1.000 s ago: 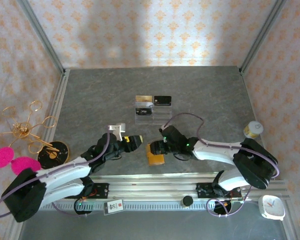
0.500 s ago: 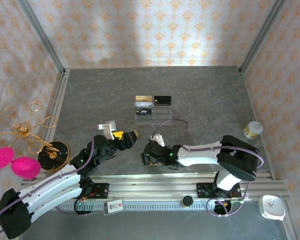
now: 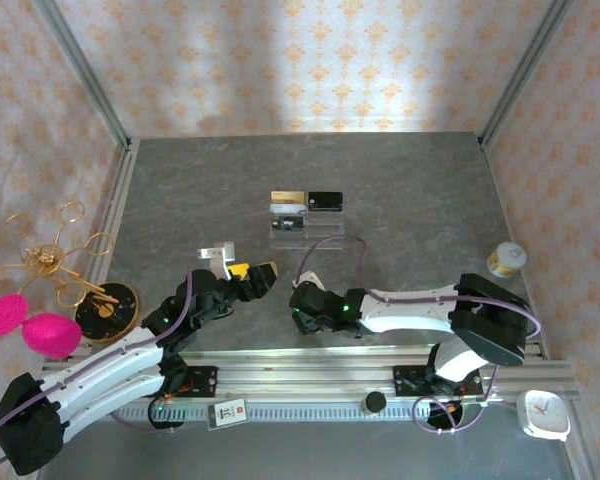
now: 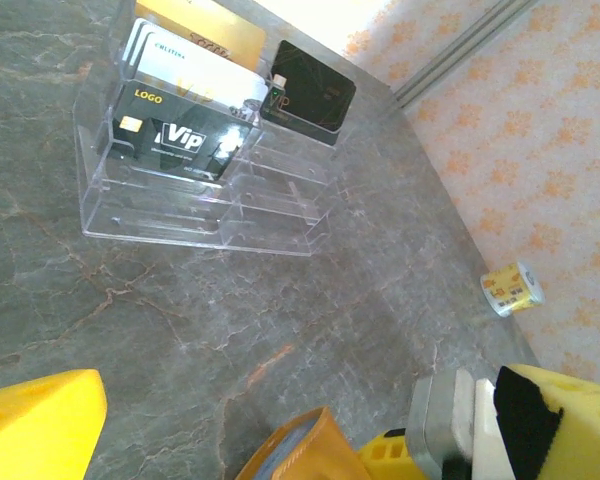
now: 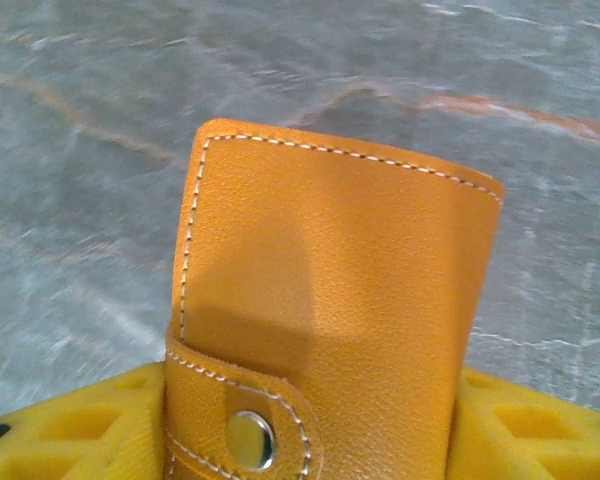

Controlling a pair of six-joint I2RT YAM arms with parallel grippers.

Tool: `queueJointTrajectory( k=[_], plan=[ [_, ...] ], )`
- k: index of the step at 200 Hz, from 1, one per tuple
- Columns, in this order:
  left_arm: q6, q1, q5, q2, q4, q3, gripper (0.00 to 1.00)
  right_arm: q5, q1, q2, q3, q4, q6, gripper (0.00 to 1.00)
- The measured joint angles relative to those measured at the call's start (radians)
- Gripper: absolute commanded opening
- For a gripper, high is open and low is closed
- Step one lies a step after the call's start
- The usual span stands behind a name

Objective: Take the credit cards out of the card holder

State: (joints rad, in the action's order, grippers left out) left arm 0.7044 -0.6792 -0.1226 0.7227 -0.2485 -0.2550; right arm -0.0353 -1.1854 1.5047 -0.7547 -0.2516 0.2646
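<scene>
Holding card holder (image 5: pixel 330 290) upright over the table (image 5: pixel 100 120) with right gripper (image 3: pixel 302 308): clamped part-open on its lower end, yellow pads (image 5: pixel 75 430) either side, strap tab (image 5: pixel 245 425) with snap facing the wrist cam. Looks fastened, can't confirm. Presenting the top edge free and high, presumably to give the other side a clean approach. No cards seen poking out of it. Hovering just left of it with left gripper (image 3: pixel 252 272): spread wide, gripping nothing, orange corner of the holder low between the fingers (image 4: pixel 35 420) in its wrist view; can't tell contact. Aiming past that at clear acrylic stand (image 4: pixel 180 215) mid-table, already loaded: gold card (image 4: pixel 205 30), white card (image 4: pixel 195 80), black VIP card (image 4: pixel 170 140) on left tiers, another black card (image 4: pixel 310 85) on right. Likely the drop-off spot, lower tiers with room. Reckon next: pop the snap, open the flap, pinch a card edge. Risk: holder twisting in the pads under a one-sided pull, so worth bracing low as now.
</scene>
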Motion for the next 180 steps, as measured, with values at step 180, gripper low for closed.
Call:
queueJointTrajectory(
  k=[180],
  plan=[
    [-0.026,0.000,0.027,-0.040,-0.002,0.002,0.99,-0.286,-0.130,0.076,-0.044,-0.268,0.264,0.89]
  ],
)
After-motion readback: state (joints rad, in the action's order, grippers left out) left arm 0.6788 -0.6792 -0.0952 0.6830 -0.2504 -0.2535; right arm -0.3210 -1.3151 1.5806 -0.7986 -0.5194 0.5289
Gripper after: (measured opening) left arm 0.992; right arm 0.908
